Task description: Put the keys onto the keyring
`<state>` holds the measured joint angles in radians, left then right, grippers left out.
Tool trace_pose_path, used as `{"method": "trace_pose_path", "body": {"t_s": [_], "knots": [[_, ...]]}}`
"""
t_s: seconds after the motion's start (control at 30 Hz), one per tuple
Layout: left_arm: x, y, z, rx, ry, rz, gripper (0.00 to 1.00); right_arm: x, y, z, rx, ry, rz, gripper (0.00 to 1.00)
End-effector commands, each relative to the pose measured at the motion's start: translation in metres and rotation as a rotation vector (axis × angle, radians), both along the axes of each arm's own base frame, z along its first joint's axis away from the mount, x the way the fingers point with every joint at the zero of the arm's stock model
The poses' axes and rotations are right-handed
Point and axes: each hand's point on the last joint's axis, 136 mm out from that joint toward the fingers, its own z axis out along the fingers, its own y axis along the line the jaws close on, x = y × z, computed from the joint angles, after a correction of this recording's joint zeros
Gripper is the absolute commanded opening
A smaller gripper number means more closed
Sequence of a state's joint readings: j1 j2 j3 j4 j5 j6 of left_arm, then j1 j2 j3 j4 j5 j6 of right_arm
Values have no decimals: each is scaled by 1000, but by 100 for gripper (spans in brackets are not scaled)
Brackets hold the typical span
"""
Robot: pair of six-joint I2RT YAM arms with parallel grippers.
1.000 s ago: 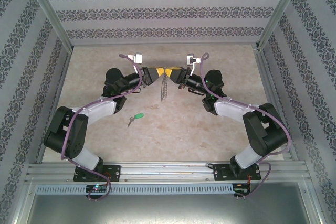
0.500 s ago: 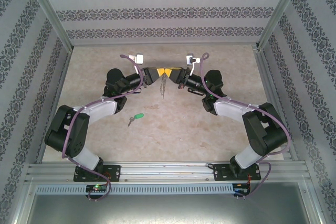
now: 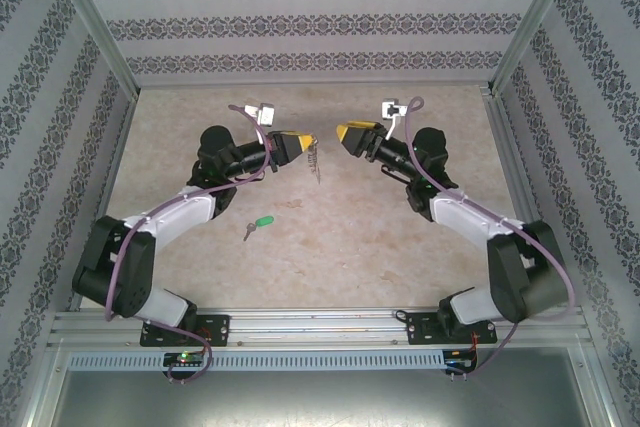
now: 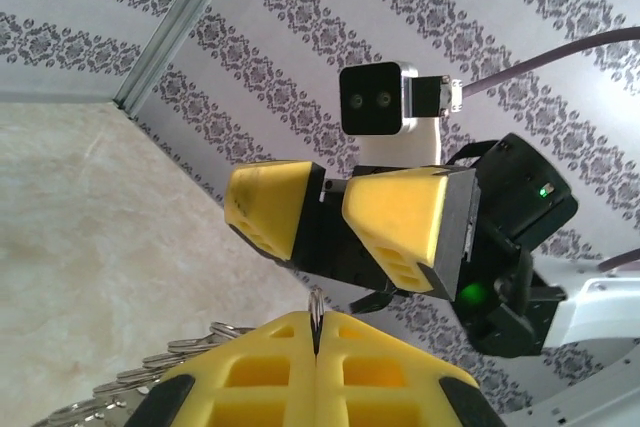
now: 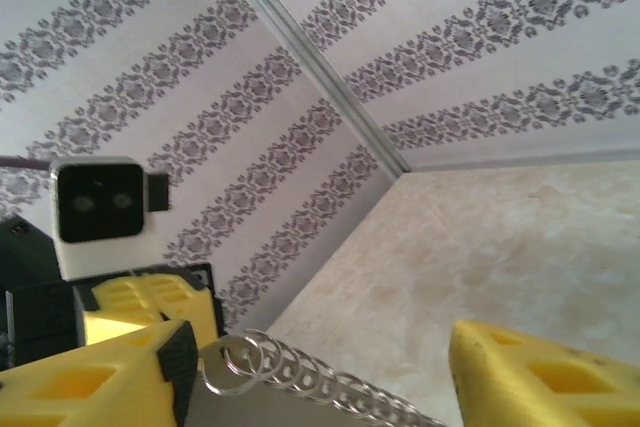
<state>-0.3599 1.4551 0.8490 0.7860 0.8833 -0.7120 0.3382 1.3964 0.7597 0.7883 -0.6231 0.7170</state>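
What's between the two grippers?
The keyring, hanging from the shut left gripper; from there to the open right gripper, bare table. Top view shows it.

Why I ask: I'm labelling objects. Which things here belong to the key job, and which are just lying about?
Job:
green-headed key
keyring, pinched in the shut left hand
right hand, open

Just there:
table
patterned walls
metal frame

The beige, marbled table (image 3: 400,237) carries one green-headed key (image 3: 257,226), lying flat left of centre, toward the near edge.
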Motion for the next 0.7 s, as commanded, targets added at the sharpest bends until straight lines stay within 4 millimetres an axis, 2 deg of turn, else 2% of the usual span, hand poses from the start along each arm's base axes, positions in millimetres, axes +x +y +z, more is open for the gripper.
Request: {"method": "trace_pose_path", "body": {"t_s": [0.0, 0.03, 0.07, 0.17, 0.27, 0.4, 0.6, 0.67], "knots": [[-12, -3, 15, 102, -123, -29, 0, 2, -11, -22, -146, 32, -78, 79], [-13, -3, 15, 124, -130, -31, 0, 3, -14, -25, -169, 38, -98, 86], [-14, -3, 15, 149, -142, -34, 0, 4, -18, -26, -198, 38, -116, 97], [-16, -3, 18, 214, -175, -51, 0, 7, -27, -29, -214, 66, -142, 98], [-18, -3, 21, 262, -214, -67, 0, 15, -41, -31, -137, 130, -182, 98], [-21, -4, 20, 321, -246, -86, 0, 16, -44, -33, -106, 152, -171, 98], [-25, -8, 5, 430, -237, -140, 0, -1, -34, -19, -97, 59, -82, 98], [-27, -11, 1, 457, -232, -162, 0, -8, -28, -16, -101, 32, -29, 94]]}}
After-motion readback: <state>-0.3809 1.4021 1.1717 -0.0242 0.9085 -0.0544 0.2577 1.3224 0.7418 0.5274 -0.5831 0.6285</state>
